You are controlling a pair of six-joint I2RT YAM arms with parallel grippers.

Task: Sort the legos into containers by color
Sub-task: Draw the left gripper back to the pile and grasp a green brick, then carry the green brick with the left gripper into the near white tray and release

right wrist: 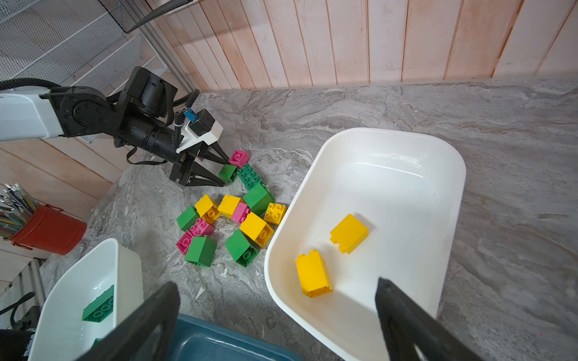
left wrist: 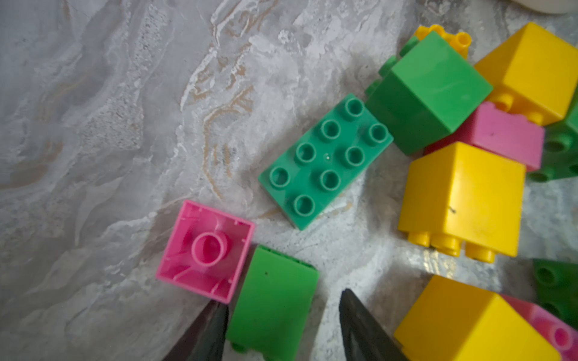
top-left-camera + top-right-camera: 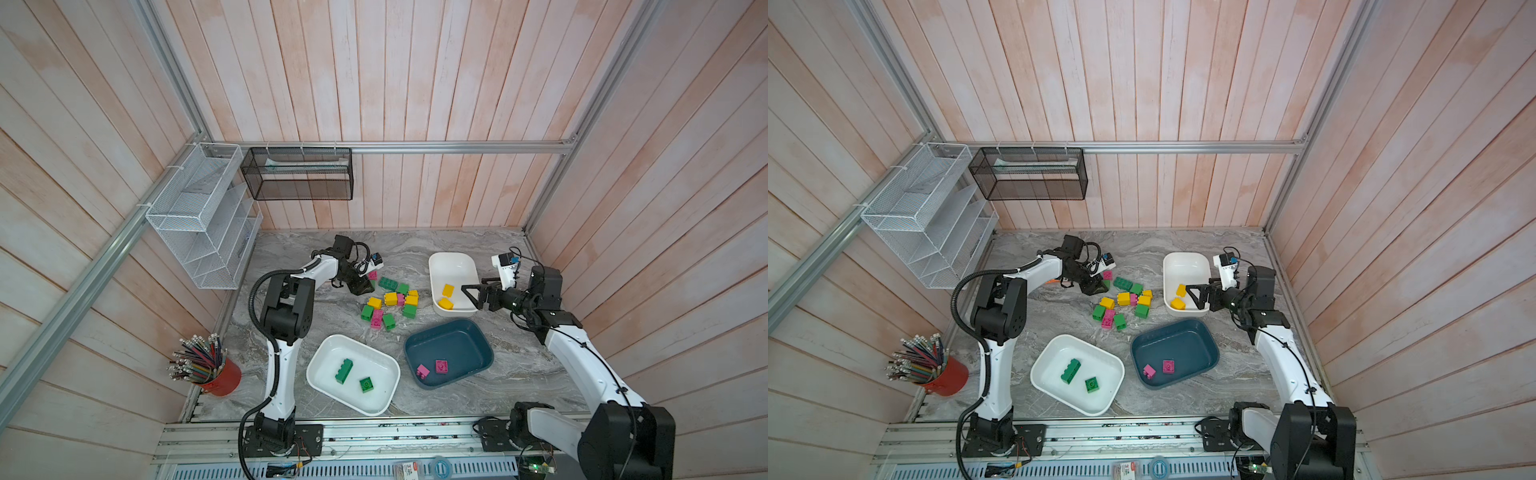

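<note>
While left gripper (image 2: pixel 281 298) straddles a green square brick (image 2: pixel 275 315), jaws not clamped, right gripper (image 1: pixel 276 283) hangs spread wide over far white tub (image 1: pixel 391 132).

Fixed to plank wall (image 3: pixel 415 83): white wire rack (image 3: pixel 199 216). Just beside rack: black mesh basket (image 3: pixel 297 174). Well below rack, on marble tabletop (image 3: pixel 519 374): red pencil cup (image 3: pixel 222 378), upright, full.
</note>
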